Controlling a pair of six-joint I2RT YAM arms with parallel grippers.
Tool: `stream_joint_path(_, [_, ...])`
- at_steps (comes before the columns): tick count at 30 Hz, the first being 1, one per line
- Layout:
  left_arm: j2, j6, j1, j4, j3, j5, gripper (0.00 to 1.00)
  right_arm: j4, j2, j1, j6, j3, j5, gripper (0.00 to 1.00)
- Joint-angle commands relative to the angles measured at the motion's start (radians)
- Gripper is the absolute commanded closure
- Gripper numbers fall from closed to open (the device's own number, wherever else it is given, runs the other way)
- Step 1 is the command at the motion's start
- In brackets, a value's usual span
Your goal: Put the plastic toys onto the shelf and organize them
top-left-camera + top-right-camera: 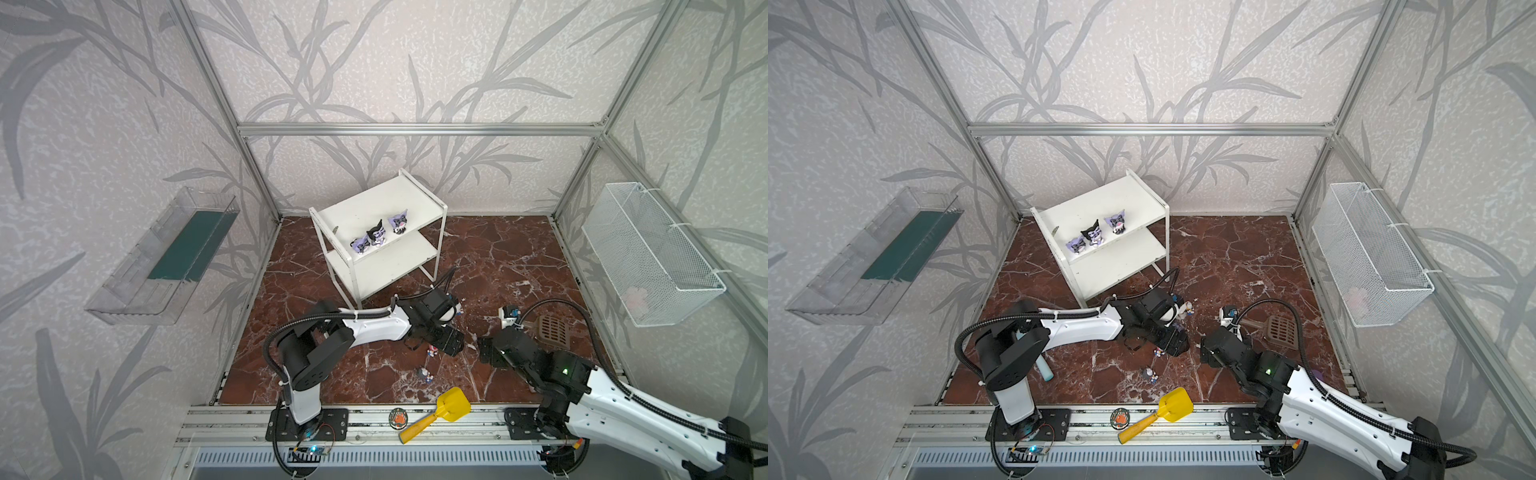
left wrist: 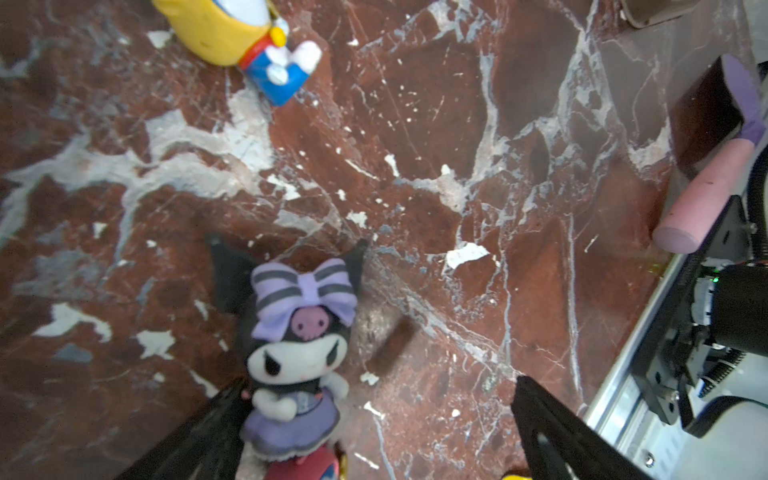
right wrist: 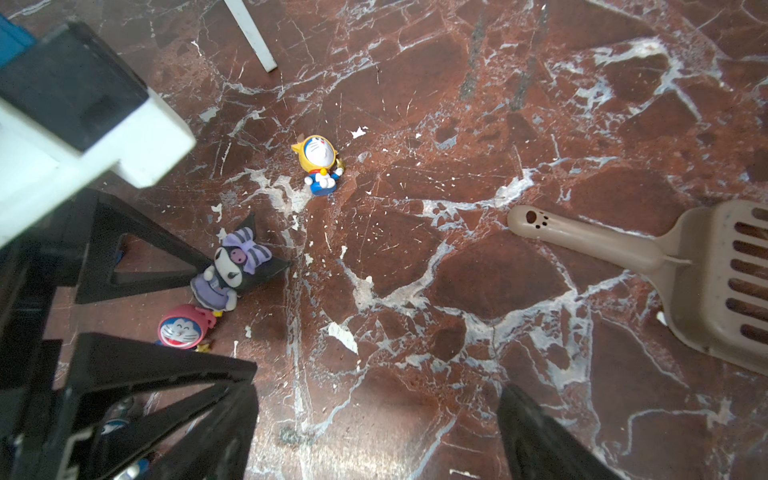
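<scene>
Risk: bow figurine [image 2: 291, 345] lies tipped near the middle of the counter [image 2: 457, 124], right up against one of the left fingers [image 2: 199, 436], with the red-headed toy [image 3: 183, 328] just beside its feet. Closing now could shove it sideways or pinch both, and a skewed hold may slip on the lift. Left fingers are wide, straddling it, holding nothing. Right fingers [image 3: 536, 440] wide too, empty, over bare counter nearby. Yellow-headed toy [image 3: 320, 162] sits further out. Far end: shelf [image 1: 386, 199] by the back edge, three figurines [image 1: 376, 235] on its top board.
</scene>
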Motion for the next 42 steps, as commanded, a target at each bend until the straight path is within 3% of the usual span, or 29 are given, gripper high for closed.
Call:
stream_joint_path(1, [-0.012,-0.034,-0.033,0.033,0.034,0.057,0.01,-0.014,-0.002,-0.014,-0.009,0.007,0.021,0.09])
stream_joint_path(7, [-0.027,-0.077,-0.05,0.081,0.015,0.091,0.01,0.014,0.032,-0.081,-0.043,0.012,-0.058,0.09])
stream_joint_path(12, [-0.112,-0.051,-0.029,0.043,-0.01,0.0,0.01,0.06,0.062,-0.124,-0.068,0.007,-0.12,0.09])
stream_joint_path(18, [-0.216,0.032,0.019,-0.125,0.001,-0.091,0.01,0.133,0.138,-0.135,-0.126,0.027,-0.167,0.1])
stream_joint_path(21, [-0.278,0.046,0.044,-0.181,-0.013,-0.104,0.01,0.185,0.211,-0.154,-0.229,0.047,-0.222,0.13])
stream_joint_path(26, [-0.409,0.06,0.059,-0.288,-0.037,-0.14,0.01,0.291,0.363,-0.22,-0.523,0.094,-0.48,0.18])
stream_joint_path(30, [-0.545,0.068,0.063,-0.349,-0.085,-0.196,0.01,0.303,0.468,-0.242,-0.656,0.167,-0.622,0.24])
stream_joint_path(38, [-0.825,0.115,0.085,-0.488,-0.141,-0.216,0.01,0.174,0.795,-0.301,-0.705,0.386,-0.742,0.22])
stream_joint_path(42, [-0.924,0.149,0.094,-0.565,-0.14,-0.254,0.01,0.174,0.853,-0.305,-0.707,0.4,-0.791,0.22])
